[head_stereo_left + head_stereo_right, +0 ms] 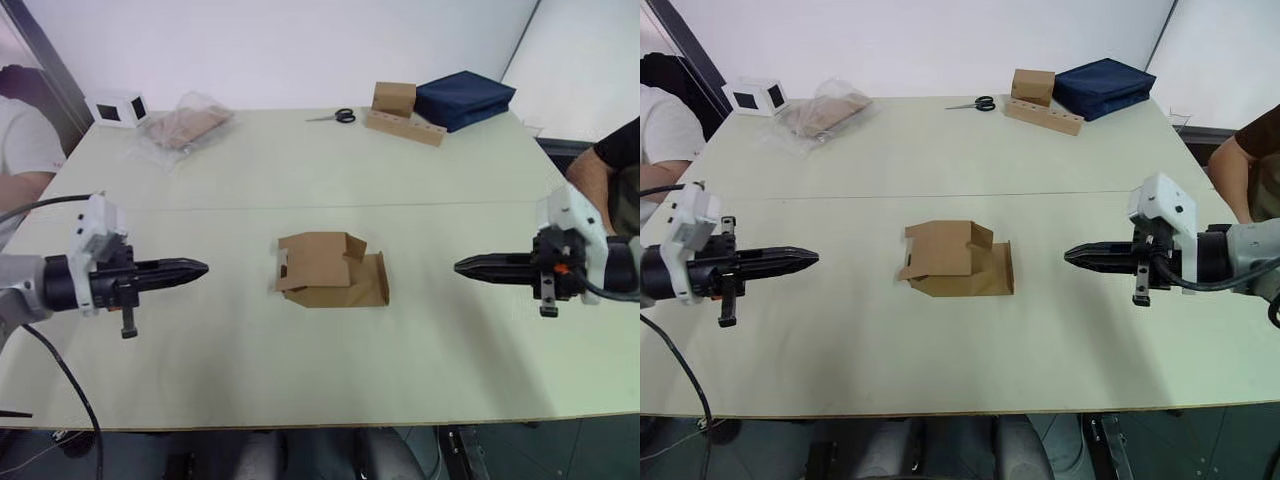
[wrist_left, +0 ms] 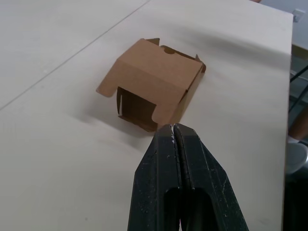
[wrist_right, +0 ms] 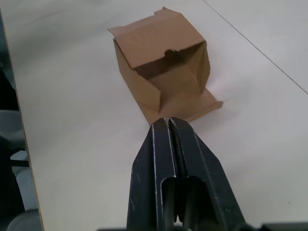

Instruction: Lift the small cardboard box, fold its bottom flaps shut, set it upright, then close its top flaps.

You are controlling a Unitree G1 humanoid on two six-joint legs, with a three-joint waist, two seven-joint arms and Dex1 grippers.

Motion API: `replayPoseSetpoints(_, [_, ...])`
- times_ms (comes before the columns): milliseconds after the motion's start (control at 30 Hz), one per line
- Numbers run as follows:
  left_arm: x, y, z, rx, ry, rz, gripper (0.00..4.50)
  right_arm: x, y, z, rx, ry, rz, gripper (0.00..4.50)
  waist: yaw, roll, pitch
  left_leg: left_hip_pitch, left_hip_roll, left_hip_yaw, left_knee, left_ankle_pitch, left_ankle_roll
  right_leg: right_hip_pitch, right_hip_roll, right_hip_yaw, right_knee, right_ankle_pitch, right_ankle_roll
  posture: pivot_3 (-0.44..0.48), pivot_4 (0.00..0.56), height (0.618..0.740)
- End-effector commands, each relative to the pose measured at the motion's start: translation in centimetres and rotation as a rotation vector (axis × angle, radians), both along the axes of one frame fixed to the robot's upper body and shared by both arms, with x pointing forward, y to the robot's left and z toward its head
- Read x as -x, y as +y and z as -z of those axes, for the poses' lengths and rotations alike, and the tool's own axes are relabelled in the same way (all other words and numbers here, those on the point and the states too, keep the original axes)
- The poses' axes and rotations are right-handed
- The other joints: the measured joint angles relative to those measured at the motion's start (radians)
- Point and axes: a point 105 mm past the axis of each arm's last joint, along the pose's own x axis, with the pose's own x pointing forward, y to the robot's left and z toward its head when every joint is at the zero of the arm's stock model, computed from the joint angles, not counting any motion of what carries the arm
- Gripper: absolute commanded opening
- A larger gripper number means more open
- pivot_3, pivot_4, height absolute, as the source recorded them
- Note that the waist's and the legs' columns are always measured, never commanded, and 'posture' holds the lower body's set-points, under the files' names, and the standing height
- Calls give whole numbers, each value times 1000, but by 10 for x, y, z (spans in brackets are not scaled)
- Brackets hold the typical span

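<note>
The small cardboard box (image 1: 330, 271) is seen lying on its side near the middle of the pale table (image 1: 300, 180), between the two grippers and apart from both. Its ends are open: one flap (image 3: 192, 107) lies flat on the table on the robot's right side of the box, and a lid panel (image 2: 126, 72) is seen projecting over the opening that faces the left arm. The left gripper (image 1: 200, 268) is held level above the table, pointed toward the box, its two black fingers pressed together with nothing between them. The right gripper (image 1: 461, 266) is likewise pointed at the box from the opposite side, fingers closed on nothing. At the far edge of the table are noted a white cube (image 1: 118, 108), a clear plastic bag (image 1: 186, 126), scissors (image 1: 335, 116), a blockier brown box on a long cardboard slab (image 1: 402, 112), and a dark blue bag (image 1: 463, 98). A person's arm (image 1: 594, 188) is visible at the right edge of the table, and another person in a white sleeve (image 1: 22, 146) at the left.
</note>
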Motion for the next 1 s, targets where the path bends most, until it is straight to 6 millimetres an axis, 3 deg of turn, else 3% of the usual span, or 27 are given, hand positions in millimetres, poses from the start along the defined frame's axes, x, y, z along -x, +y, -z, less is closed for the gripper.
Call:
replayPoseSetpoints(33, [8, -2, -13, 10, -31, 6, 10, 0, 1, -11, 14, -33, -12, 0, 0, 0, 0, 0, 0, 0, 0, 0, 0, 0, 0, 0, 0, 0, 0, 0, 150, 740])
replayPoseSetpoints(300, [10, -6, -16, 34, -17, -3, 10, -5, -2, -14, 12, -20, 1, 0, 1, 0, 1, 0, 0, 0, 1, 0, 0, 0, 0, 0, 1, 0, 0, 0, 150, 740])
replayPoseSetpoints(500, [11, -1, -6, 3, 24, -14, 10, -6, -1, -14, 7, -23, -8, 0, 1, 0, 1, 0, 0, 0, 1, 0, 0, 0, 0, 0, 1, 0, 0, 0, 150, 740])
replayPoseSetpoints(900, [-4, 1, -7, 91, 107, -64, 10, -8, 10, -15, -15, -84, -14, 0, 2, 0, 1, -1, 0, 0, 1, 0, 0, -1, 0, 0, 1, 0, 0, 0, 150, 740])
replayPoseSetpoints(1000, [-13, -6, -6, 190, 202, -63, 590, -6, 15, -18, -33, -95, -13, 0, 2, 0, 1, -1, 0, 0, 1, 0, 0, -1, 0, 0, 1, 0, 0, 0, 150, 740])
